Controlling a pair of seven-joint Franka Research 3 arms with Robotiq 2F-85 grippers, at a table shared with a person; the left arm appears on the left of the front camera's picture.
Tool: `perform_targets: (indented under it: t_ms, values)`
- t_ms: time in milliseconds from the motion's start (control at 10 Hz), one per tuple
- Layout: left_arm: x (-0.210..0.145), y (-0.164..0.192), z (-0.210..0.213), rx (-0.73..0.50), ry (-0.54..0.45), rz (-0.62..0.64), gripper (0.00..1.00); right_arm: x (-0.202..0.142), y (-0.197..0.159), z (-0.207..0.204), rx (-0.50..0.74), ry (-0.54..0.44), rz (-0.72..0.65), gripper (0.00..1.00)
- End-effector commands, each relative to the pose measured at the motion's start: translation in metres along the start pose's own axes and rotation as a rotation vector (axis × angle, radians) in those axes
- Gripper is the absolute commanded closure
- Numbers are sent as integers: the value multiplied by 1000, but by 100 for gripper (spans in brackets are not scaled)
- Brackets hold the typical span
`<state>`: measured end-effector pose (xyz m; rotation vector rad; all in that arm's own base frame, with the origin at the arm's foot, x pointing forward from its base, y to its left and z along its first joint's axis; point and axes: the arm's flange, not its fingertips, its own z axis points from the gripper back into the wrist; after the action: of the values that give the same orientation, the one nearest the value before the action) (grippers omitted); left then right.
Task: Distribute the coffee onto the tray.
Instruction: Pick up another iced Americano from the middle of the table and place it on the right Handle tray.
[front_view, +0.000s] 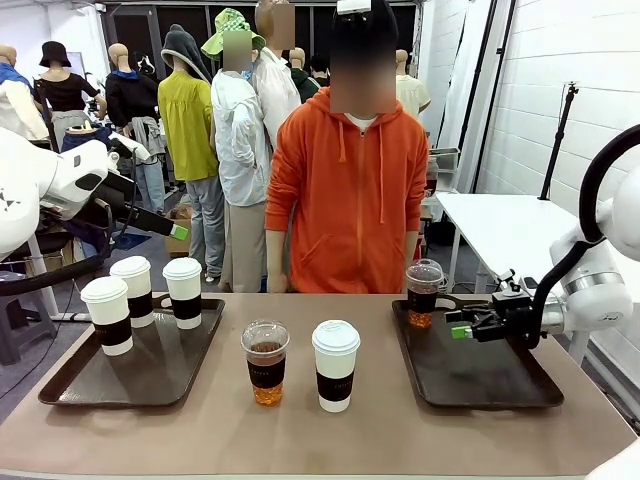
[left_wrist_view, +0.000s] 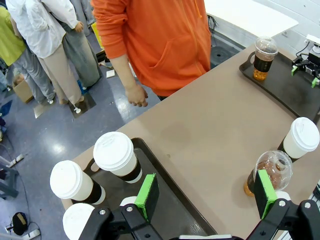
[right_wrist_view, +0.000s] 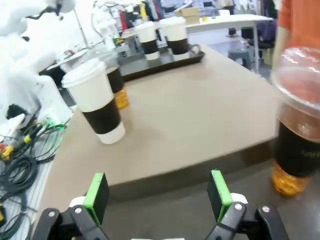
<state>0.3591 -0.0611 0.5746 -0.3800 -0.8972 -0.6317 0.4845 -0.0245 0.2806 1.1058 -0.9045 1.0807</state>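
Front view: L tray (front_view: 60, 385) carries 3 white cups (front_view: 107, 315) (front_view: 132, 291) (front_view: 183, 292), grouped at its far-left part, all upright, lids on. Bench (front_view: 400, 440) centre, btwn the trays: clear cup (front_view: 265, 362) w/ brown liquid, and just to its right a 4th white cup (front_view: 335, 365). Both upright, not touching. R tray (front_view: 500, 385) holds 2nd clear cup (front_view: 424, 293) at its far-left corner, upright, dome lid on.

R claw (front_view: 455, 326) sits low over R tray, just beside 2nd clear cup but apart from it. Jaws wide, nothing btwn them. Right wrist view agrees: green pads (right_wrist_view: 95, 192) spread, gap empty, cup off to one side of it.

L claw (left_wrist_view: 206, 192) hangs high over bench per left wrist view, looking down on L tray edge and the centre cups. Jaws wide, empty.

Far edge: person (front_view: 350, 190) in orange hoodie, one hand (left_wrist_view: 136, 95) hanging near bench edge.
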Motion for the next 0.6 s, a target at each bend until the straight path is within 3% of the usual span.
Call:
perform_targets:
  t_ms: [0, 500]
  values:
    - [-1, 1, 0, -5, 1, 5, 0, 6, 23, -24, 42, 40, 78, 0]
    - [-1, 1, 0, -5, 1, 5, 0, -3, 55, -61, 89, 9, 103, 0]
